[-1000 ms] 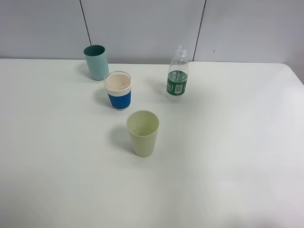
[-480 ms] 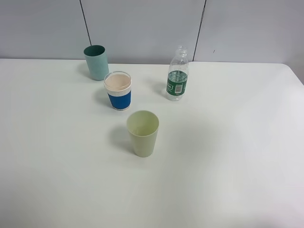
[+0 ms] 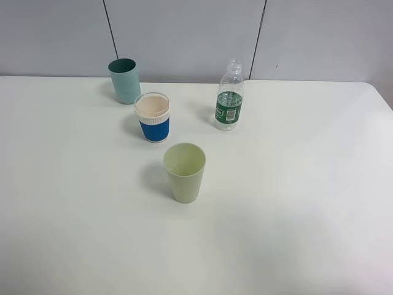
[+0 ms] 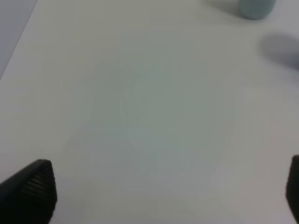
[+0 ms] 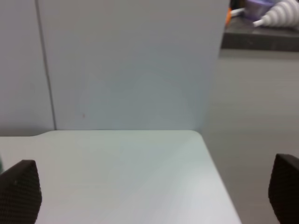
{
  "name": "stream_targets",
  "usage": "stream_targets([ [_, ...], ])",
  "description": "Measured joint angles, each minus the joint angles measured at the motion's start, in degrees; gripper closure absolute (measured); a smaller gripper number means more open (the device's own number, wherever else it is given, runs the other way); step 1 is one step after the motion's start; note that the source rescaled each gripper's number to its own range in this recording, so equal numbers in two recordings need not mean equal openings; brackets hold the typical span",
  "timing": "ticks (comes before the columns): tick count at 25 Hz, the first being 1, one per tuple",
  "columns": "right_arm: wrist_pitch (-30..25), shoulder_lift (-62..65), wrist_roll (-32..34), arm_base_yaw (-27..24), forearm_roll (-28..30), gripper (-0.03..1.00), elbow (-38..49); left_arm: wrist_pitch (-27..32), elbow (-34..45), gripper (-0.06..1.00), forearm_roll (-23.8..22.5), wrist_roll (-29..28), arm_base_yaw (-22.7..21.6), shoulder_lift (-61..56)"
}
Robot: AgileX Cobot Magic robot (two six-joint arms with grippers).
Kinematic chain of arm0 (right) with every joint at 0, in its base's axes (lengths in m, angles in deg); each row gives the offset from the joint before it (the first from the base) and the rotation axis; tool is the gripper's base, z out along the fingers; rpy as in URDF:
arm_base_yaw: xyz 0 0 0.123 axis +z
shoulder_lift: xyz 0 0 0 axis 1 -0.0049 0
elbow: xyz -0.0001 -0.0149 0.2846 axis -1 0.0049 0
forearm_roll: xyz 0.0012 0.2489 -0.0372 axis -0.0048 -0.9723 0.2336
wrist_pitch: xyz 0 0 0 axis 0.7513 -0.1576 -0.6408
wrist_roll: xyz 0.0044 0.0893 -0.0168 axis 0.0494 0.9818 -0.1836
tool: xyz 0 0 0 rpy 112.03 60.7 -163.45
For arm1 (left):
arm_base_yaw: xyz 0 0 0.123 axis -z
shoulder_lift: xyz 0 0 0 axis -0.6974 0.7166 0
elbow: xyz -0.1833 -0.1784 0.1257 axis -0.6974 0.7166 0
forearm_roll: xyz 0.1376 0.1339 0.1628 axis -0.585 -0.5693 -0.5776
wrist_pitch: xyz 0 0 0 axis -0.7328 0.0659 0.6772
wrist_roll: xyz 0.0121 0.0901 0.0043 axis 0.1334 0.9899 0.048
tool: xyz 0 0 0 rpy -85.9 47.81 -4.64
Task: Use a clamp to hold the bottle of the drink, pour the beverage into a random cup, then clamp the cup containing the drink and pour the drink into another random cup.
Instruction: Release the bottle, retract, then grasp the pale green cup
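Note:
A clear plastic bottle point(image 3: 230, 95) with a green label stands uncapped at the back of the white table point(image 3: 295, 184). A teal cup point(image 3: 124, 80) stands at the back left; its base also shows in the left wrist view point(image 4: 255, 8). A white cup with a blue sleeve point(image 3: 153, 117) stands in front of it. A pale green cup point(image 3: 185, 172) stands nearer the middle. Neither gripper shows in the exterior high view. My left gripper point(image 4: 163, 191) is open and empty over bare table. My right gripper point(image 5: 154, 191) is open and empty, facing the table's far right corner.
Grey wall panels point(image 3: 184, 37) stand behind the table. The table's right edge point(image 5: 215, 168) drops to the floor. A dark shelf with objects point(image 5: 261, 28) stands beyond the wall panel.

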Motion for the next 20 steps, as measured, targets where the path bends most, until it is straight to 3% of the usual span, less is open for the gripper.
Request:
stream_targets([
  [10,-5.2,1.0,-4.4,0.0,-8.3,0.03,10.1,0.0,0.0,-0.06,0.0,0.0,0.0,0.0],
  [15,-9.4,1.0,-4.4,0.0,-8.3,0.03,11.7,0.0,0.0,-0.06,0.0,0.0,0.0,0.0],
  [20,-9.8,1.0,-3.9,0.0,-8.3,0.03,12.0,0.0,0.0,-0.06,0.0,0.0,0.0,0.0],
])
